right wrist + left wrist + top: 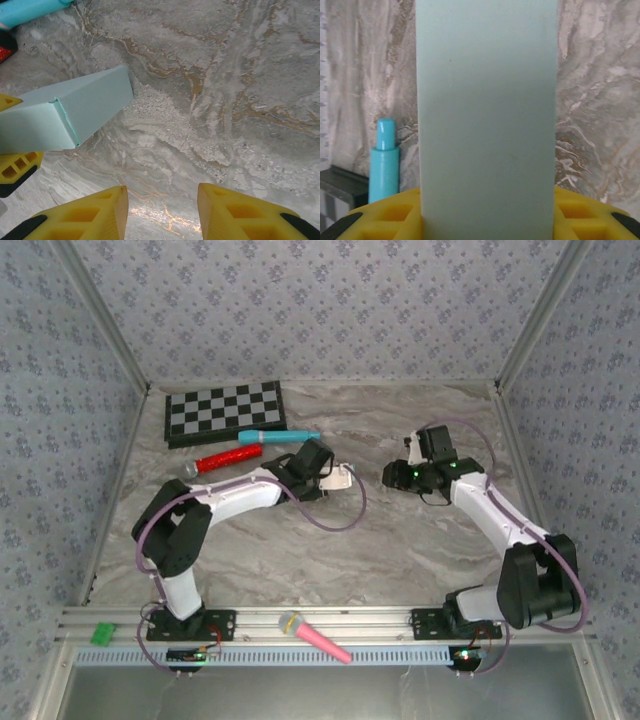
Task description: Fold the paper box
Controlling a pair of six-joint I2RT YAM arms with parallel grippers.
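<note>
The paper box (487,115) is a pale aqua closed rectangular box. It runs up the middle of the left wrist view, and my left gripper (487,215) is shut on its near end, with yellow fingers (395,215) on both sides. In the top view the box (341,478) sticks out to the right of the left gripper (320,470), just above the table. My right gripper (393,476) hovers a short way to the right of it. In the right wrist view the right gripper (162,200) is open over bare marble, and the box (70,112) lies apart at the left.
A checkerboard (225,412) lies at the back left. In front of it are a teal marker pen (280,437) and a red glittery stick (225,460). A pink microphone (315,637) rests on the front rail. Patterned walls close in the marble table (400,540).
</note>
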